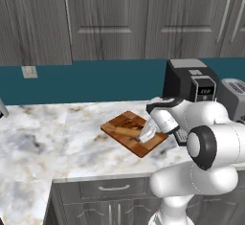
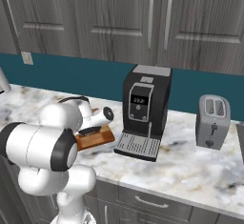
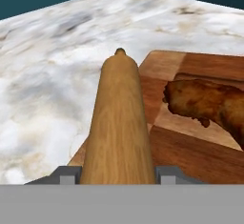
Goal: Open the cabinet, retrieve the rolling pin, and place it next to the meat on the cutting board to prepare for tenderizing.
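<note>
The gripper (image 3: 117, 173) is clamping the rolling pin (image 3: 118, 123) between its two fingers, whose grey tips are showing at either side of the pin's thick body at the six o'clock edge of the hand view. The pin is pointing away toward twelve o'clock, its thin far handle ending just over the marble, left of the cutting board's far left corner.

The step in hand appears to be the set-down. To do it well, the arm should be lowering the pin until it is lying flat on the board, parallel to the meat (image 3: 209, 101), which is lying at about two o'clock from the pin, close beside it but apart. The jaws should be parting only once the pin is resting, since a round cylinder could be rolling off the board's edge onto the marble counter (image 3: 43, 99).

The rolling pin is looking like smooth orange-brown wood with fine lengthwise grain, a wide barrel and a narrow rounded knob at its end.

In the left base view the gripper (image 1: 149, 130) is hovering low over the block-patterned board (image 1: 129, 140), between seven and eight o'clock from the black coffee machine (image 1: 191, 80). The cabinet (image 1: 115, 18) doors above are standing closed.
</note>
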